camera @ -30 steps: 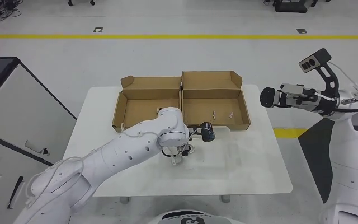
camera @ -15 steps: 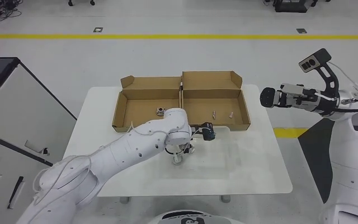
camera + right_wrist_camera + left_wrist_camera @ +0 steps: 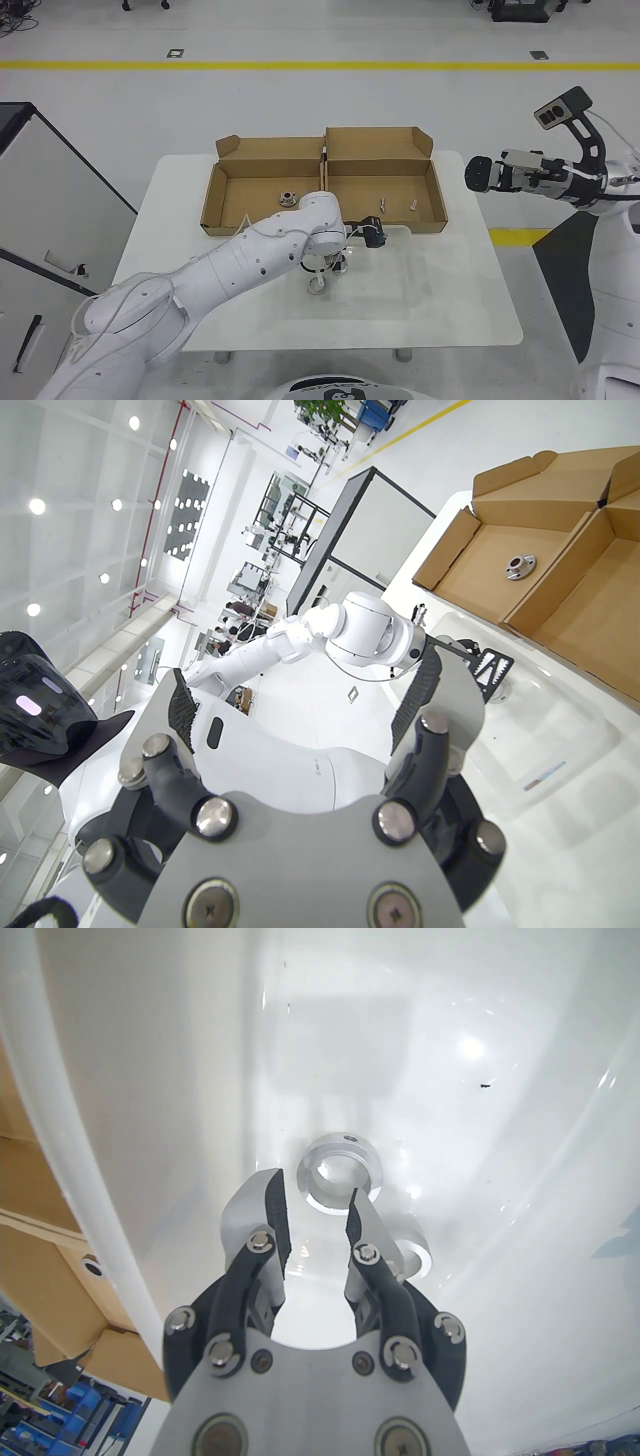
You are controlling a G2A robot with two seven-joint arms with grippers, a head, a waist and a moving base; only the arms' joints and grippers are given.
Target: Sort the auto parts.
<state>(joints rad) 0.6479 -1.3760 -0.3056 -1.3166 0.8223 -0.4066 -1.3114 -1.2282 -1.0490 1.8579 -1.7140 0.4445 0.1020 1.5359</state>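
We see left gripper [image 3: 314,1190] fingers spread loose over a metal ring [image 3: 340,1144] on the surface [image 3: 450,1103], six o'clock of the cardboard boxes [image 3: 270,150], right gripper [image 3: 305,675] released, at three o'clock.

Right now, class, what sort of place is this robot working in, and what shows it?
Probably a robotics lab or industrial test hall: a yellow line marks the floor, a white table carries cardboard boxes holding metal parts, and workstations stand in the room behind.
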